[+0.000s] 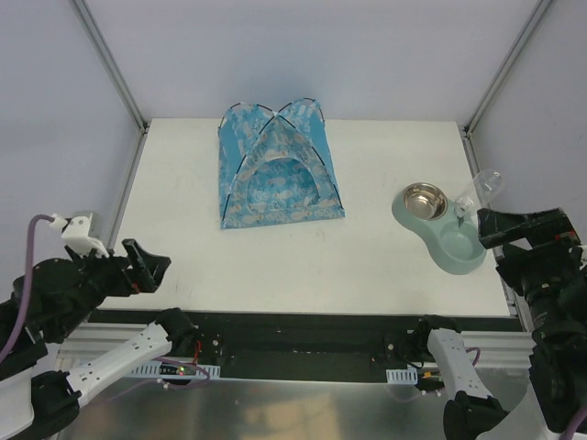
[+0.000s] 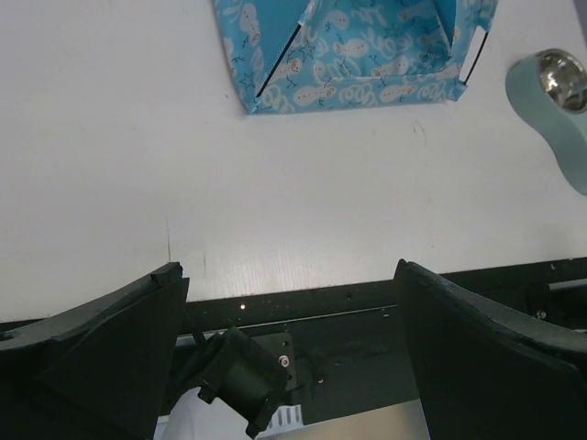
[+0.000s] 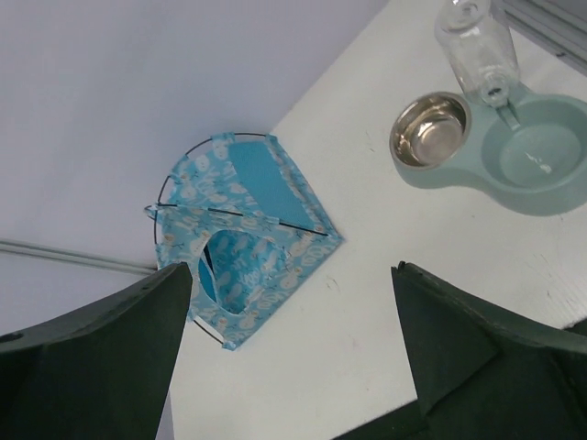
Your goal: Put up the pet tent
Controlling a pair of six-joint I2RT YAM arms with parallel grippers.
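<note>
Top external view: the pet tent point(image 1: 278, 170) stands erected on the far middle of the white table point(image 1: 275, 266), its two thin black poles crossing at the peak. Its arched doorway point(image 1: 275, 183) faces the near edge, toward the arms. The footprint looks about square, so no long axis stands out. The front hem runs left to right and is turned slightly off the table edge.

The left gripper point(image 1: 147, 266) hangs over the near left corner with its fingers spread wide and holding nothing. The tent lies well ahead of it and to its right. In the left wrist view only the tent's lower front shows, far beyond the parted fingers point(image 2: 119, 339).

The right gripper point(image 1: 491, 229) is likewise wide apart and empty. It sits at the right edge just beside the green pet feeder point(image 1: 440, 225), which has a steel bowl point(image 1: 424, 199) and a water bottle point(image 1: 486, 188). The tent is well apart to its left.
</note>
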